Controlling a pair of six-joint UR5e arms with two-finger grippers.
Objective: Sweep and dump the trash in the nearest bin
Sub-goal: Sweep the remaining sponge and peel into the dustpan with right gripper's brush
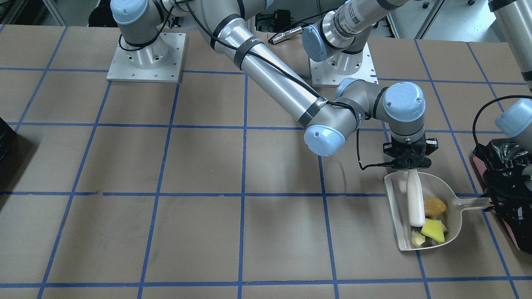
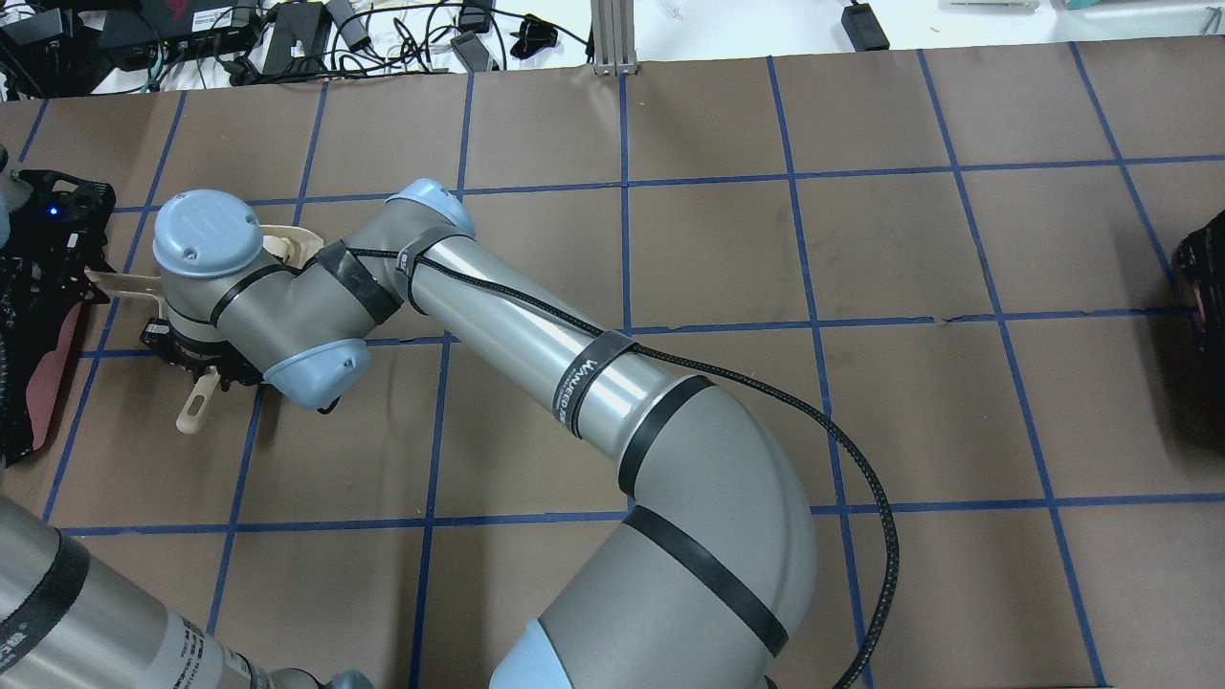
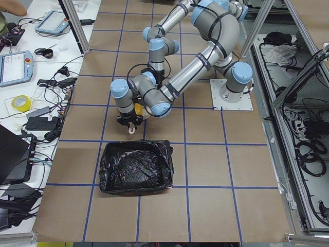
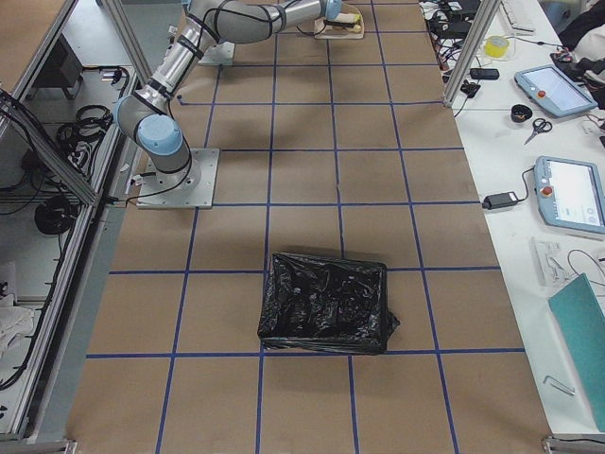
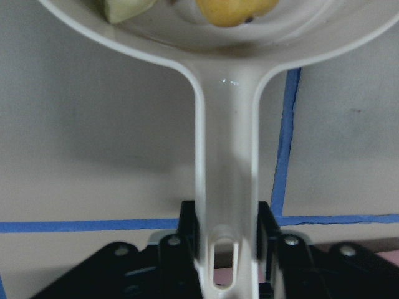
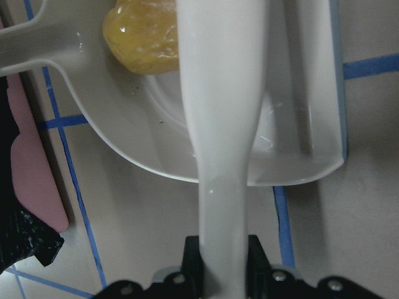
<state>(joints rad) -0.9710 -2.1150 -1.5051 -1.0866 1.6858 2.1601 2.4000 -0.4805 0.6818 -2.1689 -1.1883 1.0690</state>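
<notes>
My left gripper (image 5: pixel 225 240) was clamped on the pan (image 1: pixel 395 187) handle. My right gripper (image 6: pixel 223 265) was closed on the brush (image 1: pixel 415 199), which lay across the pan. The trash (image 1: pixel 433 228) sat inside the pan, partly behind the brush, whose bristles I could barely make out. Just beyond the handle, the bin (image 1: pixel 503 153) was cut off at the front view's edge. Overhead, my right arm (image 2: pixel 498 316) hid most of the pan.

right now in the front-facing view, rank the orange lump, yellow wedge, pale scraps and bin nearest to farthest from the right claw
1. orange lump, in the dustpan beside the brush, just below the right claw.
2. yellow wedge and pale scraps, by the dustpan's near side wall; too close to call.
3. bin, at the view's right edge.
</notes>
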